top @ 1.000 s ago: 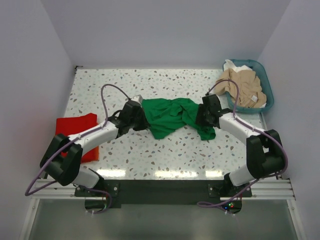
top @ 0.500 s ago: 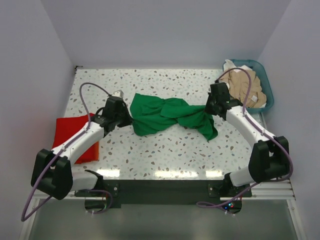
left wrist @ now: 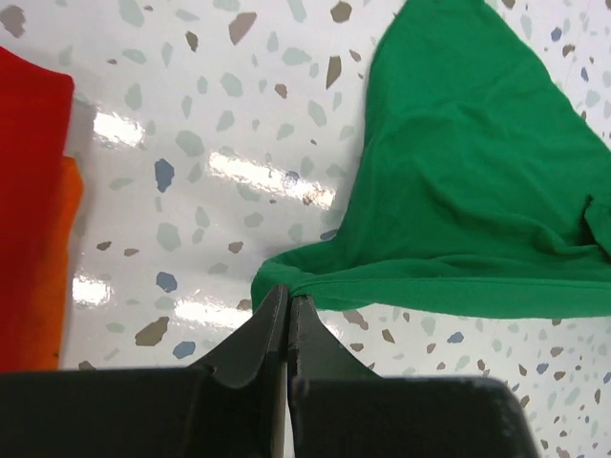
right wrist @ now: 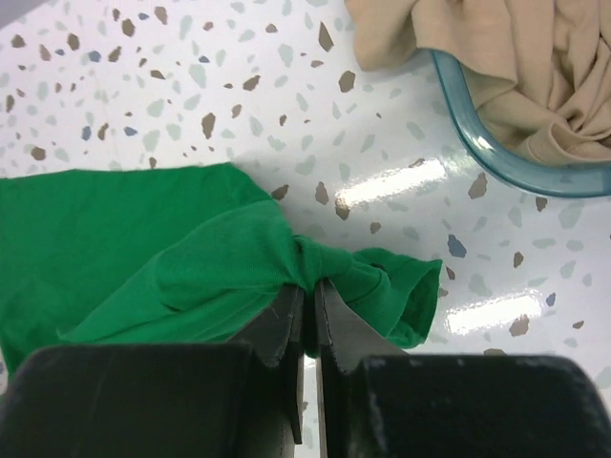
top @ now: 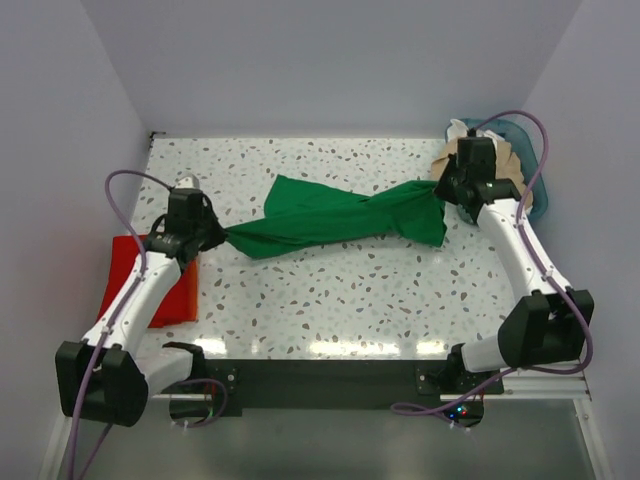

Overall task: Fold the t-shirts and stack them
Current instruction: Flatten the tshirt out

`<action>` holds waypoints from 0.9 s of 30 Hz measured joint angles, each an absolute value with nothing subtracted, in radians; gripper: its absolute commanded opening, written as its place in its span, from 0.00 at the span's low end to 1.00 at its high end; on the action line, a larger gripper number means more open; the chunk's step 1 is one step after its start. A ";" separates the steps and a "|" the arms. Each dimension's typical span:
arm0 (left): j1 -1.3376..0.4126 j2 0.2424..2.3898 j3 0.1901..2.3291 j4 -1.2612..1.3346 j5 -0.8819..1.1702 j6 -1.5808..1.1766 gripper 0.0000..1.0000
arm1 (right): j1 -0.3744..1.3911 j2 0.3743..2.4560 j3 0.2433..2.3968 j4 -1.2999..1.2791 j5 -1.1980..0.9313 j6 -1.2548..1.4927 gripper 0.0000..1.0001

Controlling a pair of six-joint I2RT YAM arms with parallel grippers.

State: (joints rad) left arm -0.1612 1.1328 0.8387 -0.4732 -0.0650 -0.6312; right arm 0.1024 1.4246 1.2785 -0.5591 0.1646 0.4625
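Note:
A bright green t-shirt (top: 330, 215) hangs stretched and twisted between my two grippers above the speckled table (top: 330, 290). My left gripper (top: 222, 238) is shut on its left corner (left wrist: 286, 286). On the other side, my right gripper (top: 440, 192) is shut on a bunched fold of the same shirt (right wrist: 310, 277), with a sleeve (right wrist: 401, 301) drooping beside the jaws. A folded red t-shirt (top: 150, 275) lies flat at the table's left edge, partly under my left arm, and shows in the left wrist view too (left wrist: 29, 210). Beige t-shirts (top: 505, 185) fill the basket.
A teal plastic basket (top: 538, 190) stands at the back right corner, its rim (right wrist: 506, 162) close to my right gripper. Walls enclose the table on the left, back and right.
Both arms swung apart and outward, pulling the green shirt from a crumpled heap into a stretched band. The right gripper closed on the cloth and moved back toward the basket.

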 measured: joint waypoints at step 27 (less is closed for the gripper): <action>-0.111 1.017 0.617 -0.450 0.052 -0.688 0.03 | 0.291 1.225 0.845 -0.433 0.064 0.553 0.56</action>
